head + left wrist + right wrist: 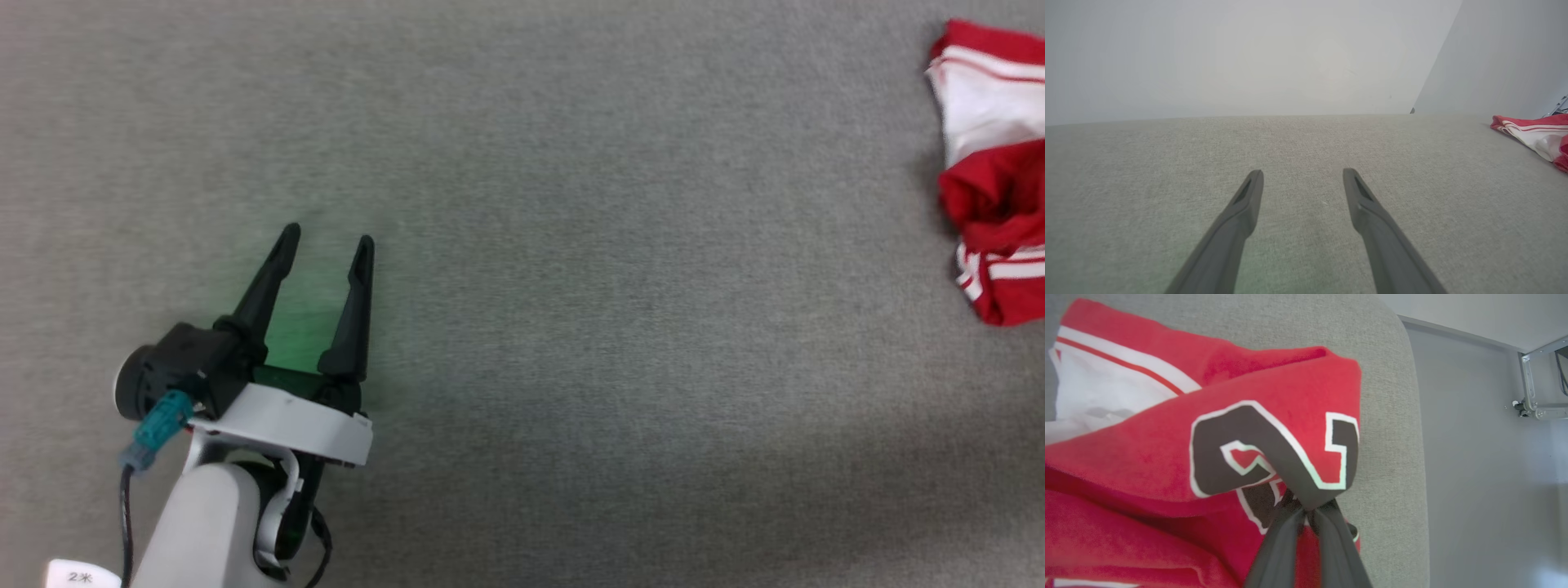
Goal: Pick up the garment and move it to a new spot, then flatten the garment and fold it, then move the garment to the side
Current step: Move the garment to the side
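The garment (996, 171), a red shirt with white sleeves and striped trim, lies crumpled at the right edge of the head view. My right gripper (1306, 508) is shut on a fold of the garment (1274, 433) where the black, white-outlined number is printed, and the cloth bunches up around its fingertips. My left gripper (329, 239) hovers open over bare grey cloth at the lower left, far from the shirt. In the left wrist view its fingers (1249, 196) stand wide apart with nothing between them, and the garment (1535, 134) shows at the far right.
The grey fabric-covered surface (571, 286) stretches wide between my left gripper and the shirt. Its rounded right edge (1412, 457) runs close to the garment, with grey floor beyond and a metal frame (1535, 384) further off. A pale wall (1249, 57) rises behind the surface.
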`<state>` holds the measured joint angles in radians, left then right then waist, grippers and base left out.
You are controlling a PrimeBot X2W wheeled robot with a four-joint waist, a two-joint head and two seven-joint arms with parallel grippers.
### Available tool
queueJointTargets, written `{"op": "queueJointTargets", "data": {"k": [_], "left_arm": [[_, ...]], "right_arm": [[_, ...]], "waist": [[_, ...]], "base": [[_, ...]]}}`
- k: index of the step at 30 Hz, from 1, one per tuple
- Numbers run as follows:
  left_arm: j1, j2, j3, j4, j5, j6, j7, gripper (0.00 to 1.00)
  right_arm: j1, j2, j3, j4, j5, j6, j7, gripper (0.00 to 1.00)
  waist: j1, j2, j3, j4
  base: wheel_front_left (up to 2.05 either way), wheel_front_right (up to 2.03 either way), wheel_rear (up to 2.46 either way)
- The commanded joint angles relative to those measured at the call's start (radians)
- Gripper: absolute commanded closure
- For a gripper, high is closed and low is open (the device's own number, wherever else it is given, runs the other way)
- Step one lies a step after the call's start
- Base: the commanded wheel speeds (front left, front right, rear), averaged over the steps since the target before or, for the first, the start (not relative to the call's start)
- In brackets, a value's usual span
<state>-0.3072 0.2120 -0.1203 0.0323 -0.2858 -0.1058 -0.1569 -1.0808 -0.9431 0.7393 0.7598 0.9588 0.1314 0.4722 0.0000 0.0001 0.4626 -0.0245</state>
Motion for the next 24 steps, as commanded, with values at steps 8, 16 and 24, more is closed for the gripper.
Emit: {"op": "queueJointTargets", "data": {"k": [8,16,24], "left_arm": [[-0.025,0.013,-0.001,-0.007,-0.006,0.002,0.008,0.0],[-0.039,0.018,-0.005,-0.017,-0.015,0.006,0.012,0.0],[-0.053,0.013,-0.023,-0.006,-0.015,0.005,0.014,0.0]], "right_arm": [[-0.058,-0.073,0.071,-0.047,-0.035,-0.002,0.026,1.0],[-0.117,-0.153,0.165,-0.088,-0.121,-0.002,0.053,1.0],[-0.12,-0.113,0.234,-0.03,-0.134,-0.002,0.06,1.0]], "waist": [[0.0,-0.0001,0.045,-0.04],[0.0,-0.0001,0.074,-0.042],[0.0,-0.0001,0.092,-0.025]], "base": [[0.0,0.0,0.0],[0.0,0.0,0.0],[0.0,0.0,0.0]]}}
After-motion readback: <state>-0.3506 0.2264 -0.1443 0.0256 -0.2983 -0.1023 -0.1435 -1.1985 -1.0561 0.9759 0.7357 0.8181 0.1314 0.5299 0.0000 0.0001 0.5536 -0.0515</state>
